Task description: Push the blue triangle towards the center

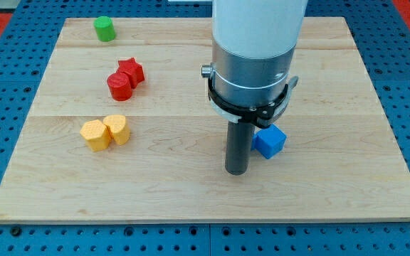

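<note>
Wooden tabletop (191, 192): no jaws here, my tip (236, 172) just left of the blue block (269, 141), which is a cube — an off-centre push could spin it away.

My tip (235, 171) sits on the wooden board (347, 192) right of centre, touching or just beside the blue block (269, 141) on its right. Far left: yellow hexagon block (95, 135) touching yellow rounded block (117, 129). Above them red cylinder block (119, 86) touches red star block (132, 71); green cylinder block (104, 29) near top-left corner.
</note>
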